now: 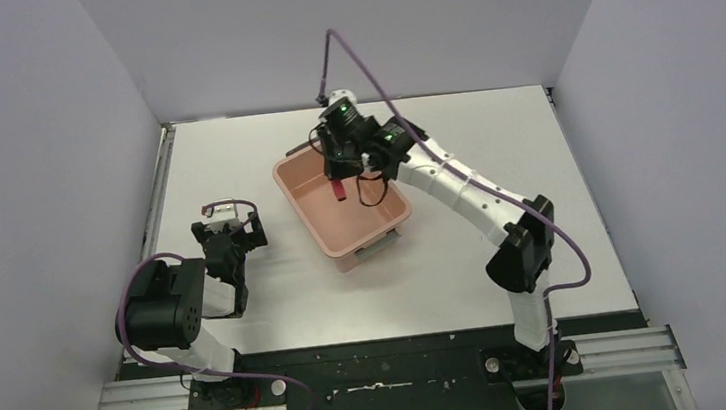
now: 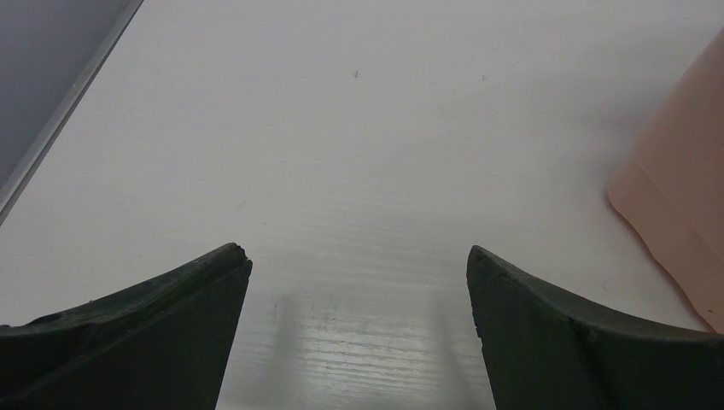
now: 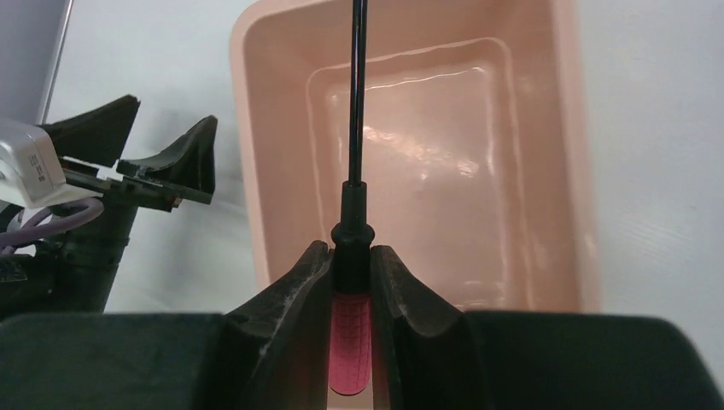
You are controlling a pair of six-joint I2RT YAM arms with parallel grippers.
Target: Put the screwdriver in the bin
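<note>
Item 1: screwdriver (image 3: 353, 209). Red-pink handle, slim black shaft. Clamped at the handle between the 2 fingers (image 3: 290, 307) of the right gripper (image 3: 350, 256), with the black collar partly between the fingertips. In the right wrist view the shaft runs straight out across the open mouth of the bin. In the top view the handle shows inside the bin's outline, toward its far end. Contact with the bin floor cannot be told.

Item 2: bin (image 3: 529, 171). Salmon-pink rectangular tub with rounded corners, standing on the desk (image 1: 464, 255) near the middle, set at a slant. Interior bare and glossy.

Item 3: left gripper (image 2: 357, 256). Fingers wide apart, nothing between them, over bare desk. Located left of the bin and apart from it; 1 corner of the bin shows at the right edge of the left wrist view.
</note>
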